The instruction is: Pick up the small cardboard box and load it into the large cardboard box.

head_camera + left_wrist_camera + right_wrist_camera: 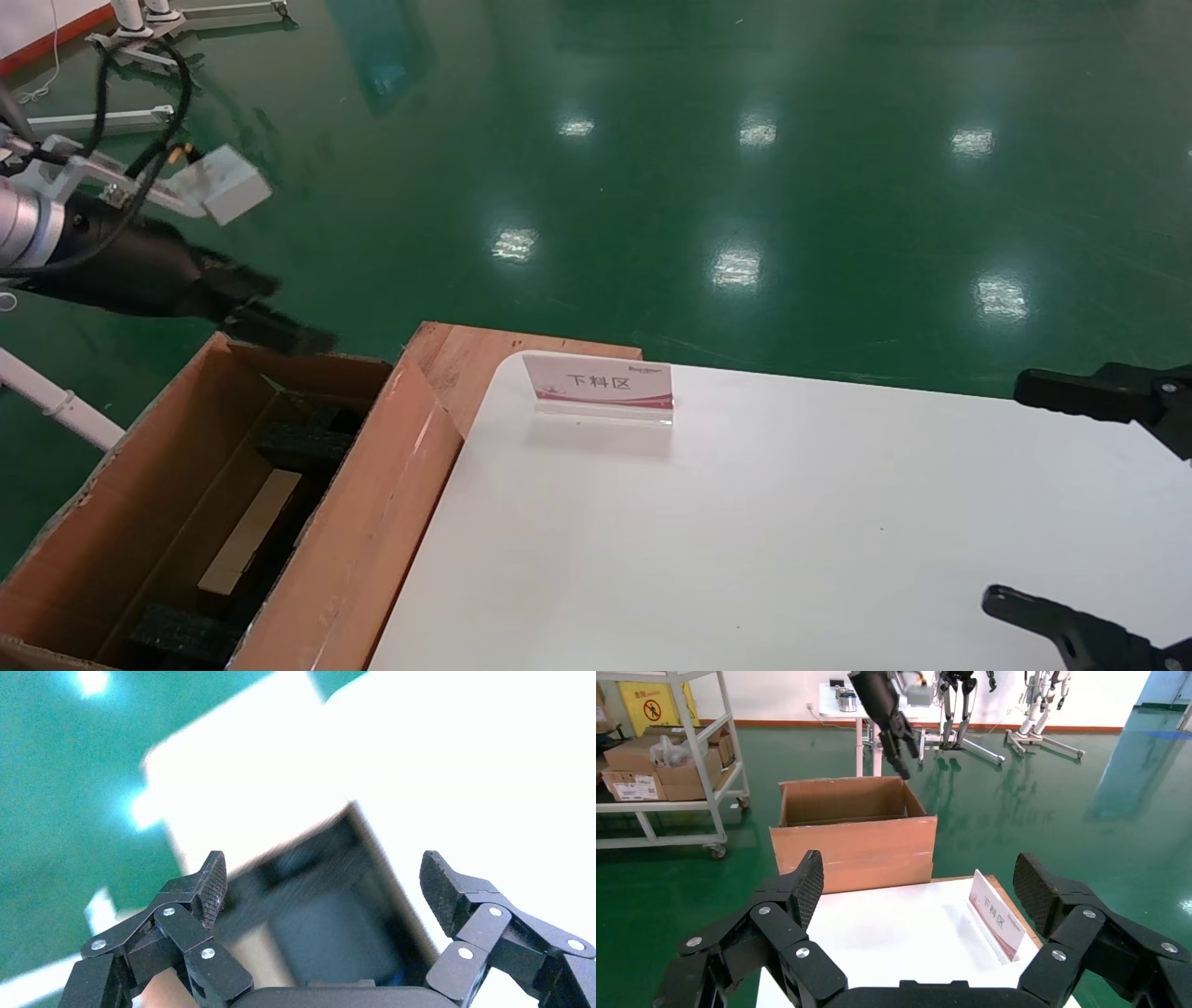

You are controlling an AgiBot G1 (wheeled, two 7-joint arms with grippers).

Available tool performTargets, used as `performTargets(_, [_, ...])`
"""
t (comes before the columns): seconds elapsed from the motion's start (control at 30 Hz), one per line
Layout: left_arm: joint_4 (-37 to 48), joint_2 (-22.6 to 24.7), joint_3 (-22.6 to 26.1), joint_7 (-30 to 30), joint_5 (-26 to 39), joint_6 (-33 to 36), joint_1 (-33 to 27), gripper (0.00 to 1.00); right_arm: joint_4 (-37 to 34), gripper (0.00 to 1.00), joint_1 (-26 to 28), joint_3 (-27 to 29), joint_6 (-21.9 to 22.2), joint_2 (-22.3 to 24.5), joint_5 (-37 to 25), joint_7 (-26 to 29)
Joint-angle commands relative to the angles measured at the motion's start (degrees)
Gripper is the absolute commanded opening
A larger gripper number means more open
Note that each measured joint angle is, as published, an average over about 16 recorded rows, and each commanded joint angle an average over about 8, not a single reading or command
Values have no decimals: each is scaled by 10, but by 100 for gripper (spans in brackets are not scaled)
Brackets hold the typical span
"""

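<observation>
1. Standing beside the white table's (792, 522) left edge, on the green floor (745, 93): the large cardboard box (372, 522), flaps up, black foam blocks (182, 634) showing along its bottom.
2. Lying inside that carton, between the foam blocks: the small cardboard box (250, 531), a pale flat-sided carton resting lengthwise on the bottom, touched by neither gripper.
3. Hovering above the far rim of the large carton: the left gripper (265, 312), fingers spread wide, gripping nothing; in its wrist view, the two ribbed pads (214, 888) sitting well apart with only the blurred interior of the carton between them.
4. Waiting at the right edge of the table, above the white surface: the right gripper (1062, 503), also spread wide, both black fingers (1071, 391) far apart and holding nothing, touching nothing.
5. Standing upright near the far left corner of the table: a small sign (601, 382) with dark grey characters, well apart from both grippers.
6. Showing in the right wrist view, beyond the carton: a shelving cart (666, 762) loaded with other boxes.
</observation>
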Motion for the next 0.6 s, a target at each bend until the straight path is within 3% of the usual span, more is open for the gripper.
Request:
performTargets(0.03, [-33, -27, -19, 23, -21, -8, -21, 100, 0, 100, 0, 0, 0, 0, 0, 0])
performTargets(0.33, [-78, -31, -38, 51, -6, -24, -25, 100, 0, 100, 0, 0, 0, 0, 0, 0])
performTargets(0.43, [-84, -26, -72, 59, -4, -18, 1, 100, 0, 100, 0, 0, 0, 0, 0, 0])
performTargets(0.6, [-91, -19, -167, 82, -13, 6, 75, 100, -1, 100, 0, 0, 0, 0, 0, 0])
